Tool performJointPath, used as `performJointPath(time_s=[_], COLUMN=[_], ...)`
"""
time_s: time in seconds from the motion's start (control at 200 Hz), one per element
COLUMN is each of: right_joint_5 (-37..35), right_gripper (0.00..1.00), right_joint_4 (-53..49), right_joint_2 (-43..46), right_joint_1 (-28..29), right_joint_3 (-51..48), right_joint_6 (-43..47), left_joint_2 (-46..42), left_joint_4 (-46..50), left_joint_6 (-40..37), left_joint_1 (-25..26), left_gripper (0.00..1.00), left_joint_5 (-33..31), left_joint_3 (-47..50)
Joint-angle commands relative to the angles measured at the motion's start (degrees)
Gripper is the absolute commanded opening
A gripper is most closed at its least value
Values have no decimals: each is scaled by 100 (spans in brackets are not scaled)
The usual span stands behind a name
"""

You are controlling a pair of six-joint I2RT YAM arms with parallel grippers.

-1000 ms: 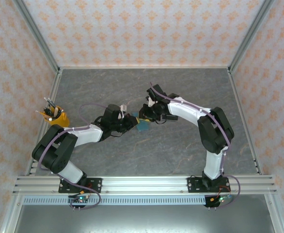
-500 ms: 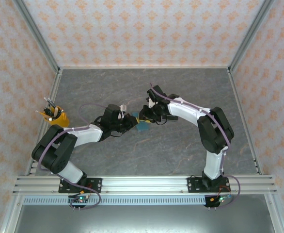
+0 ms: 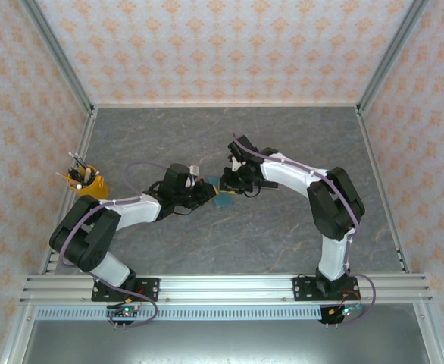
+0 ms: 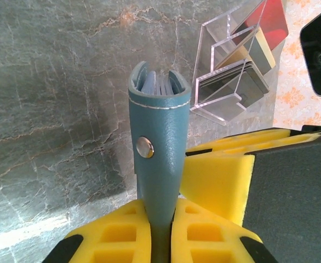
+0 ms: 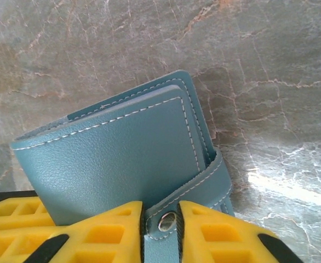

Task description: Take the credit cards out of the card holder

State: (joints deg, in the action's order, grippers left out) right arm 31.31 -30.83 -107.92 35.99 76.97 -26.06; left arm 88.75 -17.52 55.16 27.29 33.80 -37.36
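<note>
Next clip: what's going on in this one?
The left arm has hold of the teal card holder near the middle of the table. The left gripper clamps it edge-on, and the right gripper is part open around its snap tab. The holder's leaves are together. Behind it, a clear plastic box holds red, tan and dark cards.

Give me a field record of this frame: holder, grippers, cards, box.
card holder: folded shut, gripped by the left arm
left gripper: shut on one end of the card holder
right gripper: part open around the snap tab
clear box: on the table, beyond the holder
cards: red, tan and dark, standing in the clear box
holder contents: cannot tell
</note>
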Motion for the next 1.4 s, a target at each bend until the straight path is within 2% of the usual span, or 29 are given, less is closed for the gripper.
performJointPath(time_s=[0.0, 0.17, 0.285, 0.53, 0.651, 1.056, 1.396], right_joint_5=[-1196, -1681, -1618, -1202, -970, -612, -1163], right_gripper=[18, 13, 14, 33, 37, 38, 36], right_joint_4=[-730, -826, -771, -458, -314, -214, -643], right_joint_2=[8, 192, 284, 357, 311, 92, -256], right_joint_1=[-74, -72, -72, -81, -100, -145, -145], right_joint_3=[-130, -291, -297, -270, -291, -130, 316], right_joint_6=[120, 67, 56, 60, 42, 290, 537], left_joint_2=[-450, -458, -373, -137, 8, 546, 667], left_joint_4=[-107, 29, 80, 518, 642, 797, 1051], left_joint_6=[-176, -207, -200, -323, -351, -355, -496], left_joint_1=[-39, -40, -40, -40, -40, -28, -13], left_gripper=[0, 0, 0, 0, 0, 0, 0], left_joint_5=[-235, -313, -263, -90, 11, 381, 425], left_joint_3=[-193, -191, -226, -425, -497, -722, -842])
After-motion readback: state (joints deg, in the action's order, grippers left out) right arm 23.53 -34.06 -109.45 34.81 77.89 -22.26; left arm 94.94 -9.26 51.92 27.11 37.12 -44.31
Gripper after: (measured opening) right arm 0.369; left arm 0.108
